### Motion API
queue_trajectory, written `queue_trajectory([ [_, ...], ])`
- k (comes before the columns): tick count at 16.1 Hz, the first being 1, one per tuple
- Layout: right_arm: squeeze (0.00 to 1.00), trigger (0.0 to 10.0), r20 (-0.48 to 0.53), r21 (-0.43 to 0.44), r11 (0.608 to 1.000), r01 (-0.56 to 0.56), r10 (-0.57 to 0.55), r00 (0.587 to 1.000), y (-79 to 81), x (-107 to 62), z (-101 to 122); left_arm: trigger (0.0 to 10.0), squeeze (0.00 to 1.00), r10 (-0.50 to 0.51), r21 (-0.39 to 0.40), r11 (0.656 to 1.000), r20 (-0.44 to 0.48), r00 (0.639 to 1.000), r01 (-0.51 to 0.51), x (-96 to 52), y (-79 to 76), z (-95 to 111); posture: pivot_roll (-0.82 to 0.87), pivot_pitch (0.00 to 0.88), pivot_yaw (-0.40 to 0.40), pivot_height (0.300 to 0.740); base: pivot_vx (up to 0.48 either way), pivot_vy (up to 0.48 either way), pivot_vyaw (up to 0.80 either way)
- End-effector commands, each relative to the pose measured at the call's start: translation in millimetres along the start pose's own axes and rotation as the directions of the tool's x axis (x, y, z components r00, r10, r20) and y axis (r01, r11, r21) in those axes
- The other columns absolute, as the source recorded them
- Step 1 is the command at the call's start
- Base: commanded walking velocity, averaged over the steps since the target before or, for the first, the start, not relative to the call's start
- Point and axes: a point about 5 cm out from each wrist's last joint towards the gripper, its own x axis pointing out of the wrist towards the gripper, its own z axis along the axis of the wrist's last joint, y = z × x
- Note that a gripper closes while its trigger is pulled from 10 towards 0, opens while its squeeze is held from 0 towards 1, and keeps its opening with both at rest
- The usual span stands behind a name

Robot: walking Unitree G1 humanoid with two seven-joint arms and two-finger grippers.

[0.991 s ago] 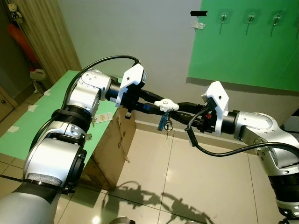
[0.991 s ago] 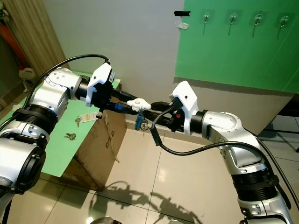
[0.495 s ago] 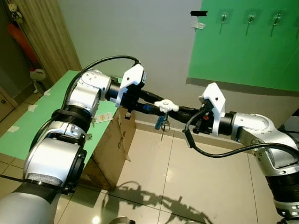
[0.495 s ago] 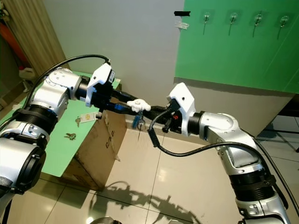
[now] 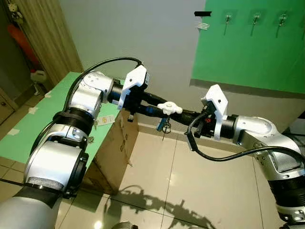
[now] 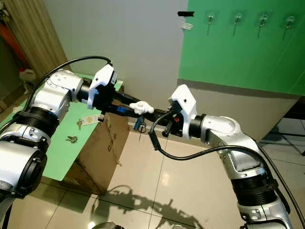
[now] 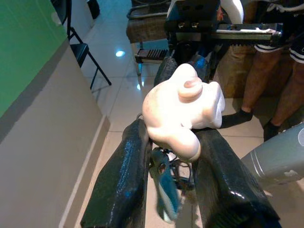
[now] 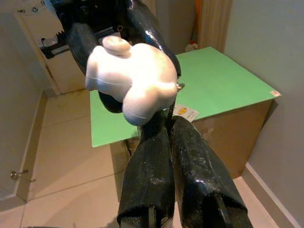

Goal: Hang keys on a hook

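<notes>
A bunch of keys with a white figure charm (image 5: 169,108) and a blue key (image 5: 165,126) hangs in mid-air between my two arms. My left gripper (image 7: 171,156) is shut on the charm (image 7: 183,111), one black finger on each side, and the blue key (image 7: 166,190) dangles below. My right gripper (image 8: 168,128) comes from the opposite side, its fingers pressed together on the thin ring just under the charm (image 8: 130,80). Several hooks (image 5: 228,19) sit high on the green wall panel (image 5: 248,52), far above both grippers.
A green-topped cardboard box table (image 5: 43,114) stands at my left, with a tagged key (image 6: 88,119) and another small key (image 6: 72,139) on it. Tiled floor lies below the arms. A person's legs (image 7: 266,71) and a chair (image 7: 76,42) appear in the left wrist view.
My right gripper has moved left, up to the charm in the left gripper. The dangling keys still hang about as far under the charm.
</notes>
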Motion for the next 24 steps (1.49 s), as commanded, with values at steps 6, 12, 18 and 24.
queue_trajectory([
  [6,0.0,0.0,0.034,0.007,1.0,0.007,-0.008,0.999,-0.1,0.4,4.8,10.0,1.0,0.091,0.054,0.995,-0.042,0.995,-0.089,0.6,7.6,6.5,-0.19,0.0,0.064,0.74,0.0,0.0,0.0],
  [12,0.0,0.0,0.037,0.01,1.0,0.01,-0.01,0.999,1.0,0.5,3.6,10.0,1.0,0.088,0.043,0.995,-0.019,0.996,-0.087,1.1,8.4,9.1,-0.2,0.0,0.066,0.74,0.0,0.0,0.0],
  [18,0.0,0.0,-0.006,-0.014,0.999,0.036,-0.036,0.999,-0.4,-2.0,-4.9,10.0,1.0,0.149,0.009,0.989,0.044,0.988,-0.149,-7.3,12.7,13.8,-0.2,0.0,0.062,0.74,0.0,0.0,0.0],
  [24,0.0,0.0,-0.023,-0.014,0.998,0.059,-0.059,0.998,-2.1,-4.4,-10.6,10.0,1.0,0.18,-0.028,0.984,0.088,0.98,-0.178,-11.8,12.0,11.9,-0.2,0.0,0.056,0.74,0.0,0.0,0.0],
])
